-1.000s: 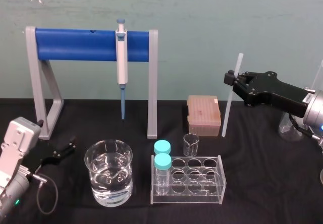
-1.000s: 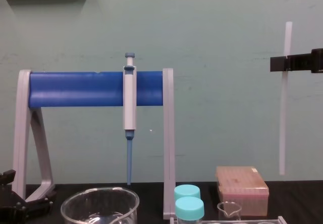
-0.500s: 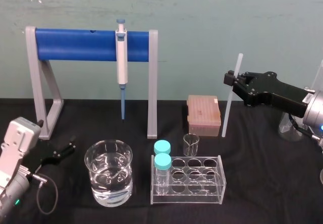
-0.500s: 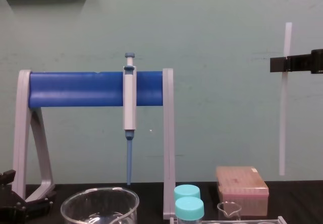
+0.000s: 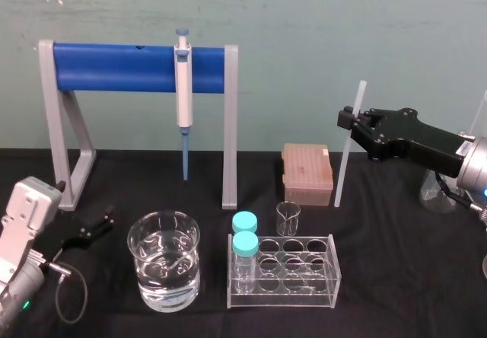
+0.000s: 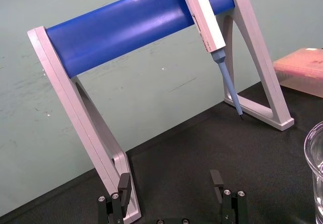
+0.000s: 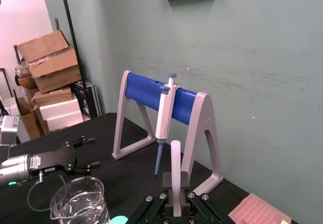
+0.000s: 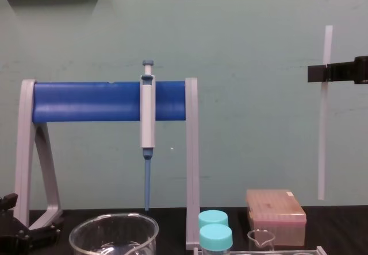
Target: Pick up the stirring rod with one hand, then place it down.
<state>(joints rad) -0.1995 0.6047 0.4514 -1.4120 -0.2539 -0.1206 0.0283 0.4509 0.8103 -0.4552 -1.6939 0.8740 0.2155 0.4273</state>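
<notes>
The right end effector (image 5: 351, 121) grips the stirring rod (image 5: 344, 159) upright above the desk (image 5: 396, 262). Next, lower it gently and let go. The left end effector (image 5: 101, 224) lies wide, idle.

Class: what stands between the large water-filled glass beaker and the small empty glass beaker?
Two teal-capped clear vials, standing in the clear plastic rack, as the head view shows.

One stirring rod (image 5: 345, 163), one pipette (image 5: 183, 87), two vials (image 5: 245, 242)
</notes>
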